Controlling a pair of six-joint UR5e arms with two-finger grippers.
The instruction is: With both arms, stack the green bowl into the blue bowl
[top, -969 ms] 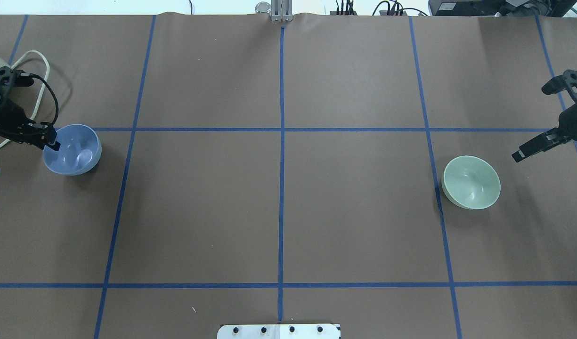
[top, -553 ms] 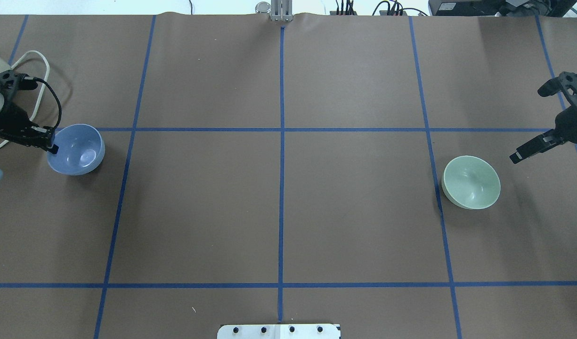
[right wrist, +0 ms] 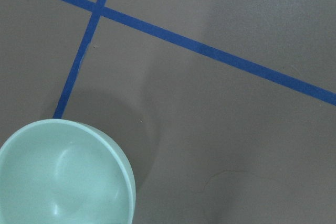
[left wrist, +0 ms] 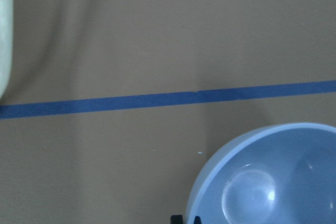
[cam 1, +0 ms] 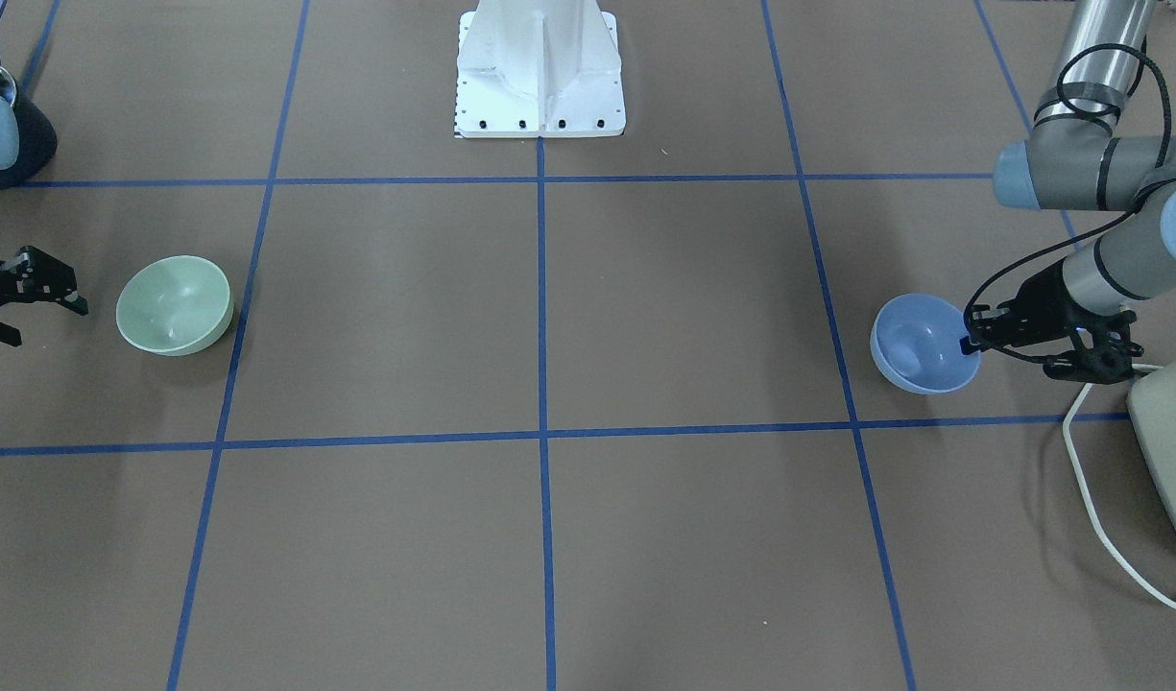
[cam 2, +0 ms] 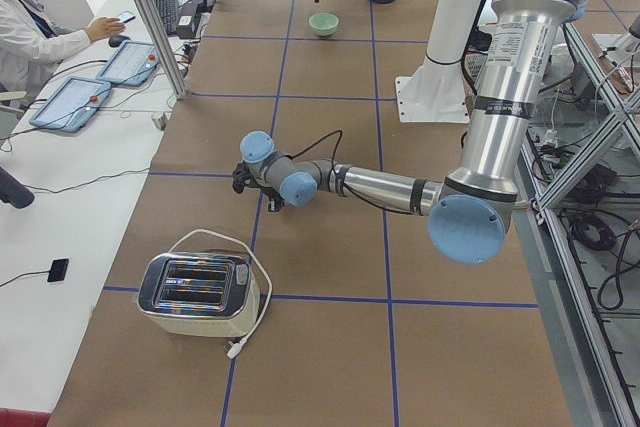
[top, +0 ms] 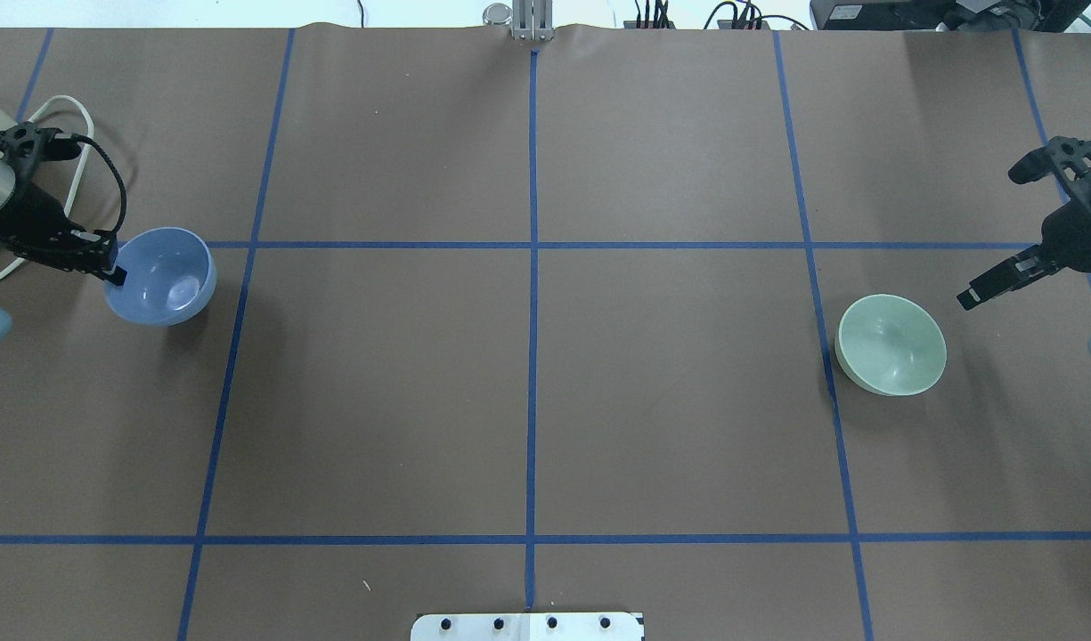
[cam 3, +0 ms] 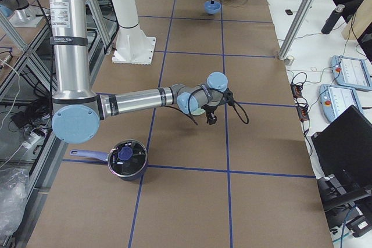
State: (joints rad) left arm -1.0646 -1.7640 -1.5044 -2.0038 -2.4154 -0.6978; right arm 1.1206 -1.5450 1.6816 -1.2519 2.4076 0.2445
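Here, the green bowl sits upright on the brown paper table, on the robot's right side, just beside a blue tape line. It is plain and glossy. The right gripper hovers near it without touching, its 2 fingers spread apart.

Well apart, on the robot's left side, is the blue bowl, open side up and equally plain. The left gripper is clamped on its rim on the side nearest that arm, 1 finger inside and 1 outside. Whether the bowl is clear of the table cannot be told.

Between the 2 bowls, at the near edge, stands the white pedestal. A toaster with a white cable lies beyond the blue bowl, and a dark pot with a lid lies beyond the green one.
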